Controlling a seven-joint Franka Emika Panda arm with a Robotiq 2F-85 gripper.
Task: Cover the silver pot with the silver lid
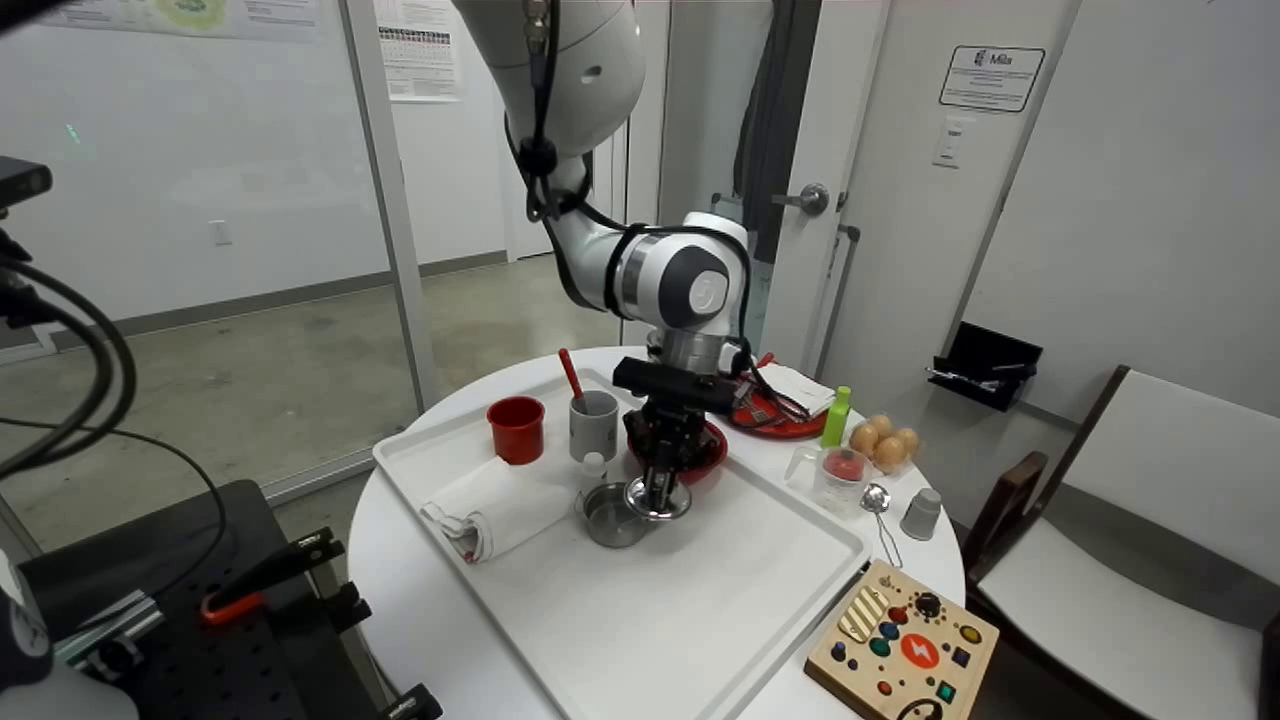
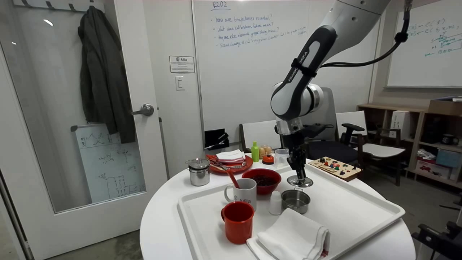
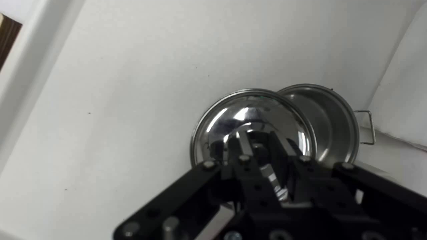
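Whiteboard behind, white rd tbl w/ white tray on top. Silver pot sits upright on tray, uncovered, btwn folded napkin and gripper. Gripper's clamped on silver lid at top ctr, holding it approx. level above tray. In wrist view pot lies R of lid, partly overlapped, so next move prob. = short shift napkin-ward, then down. Both round, so twist likely n/a. White shaker just beside pot; poss. bump risk.
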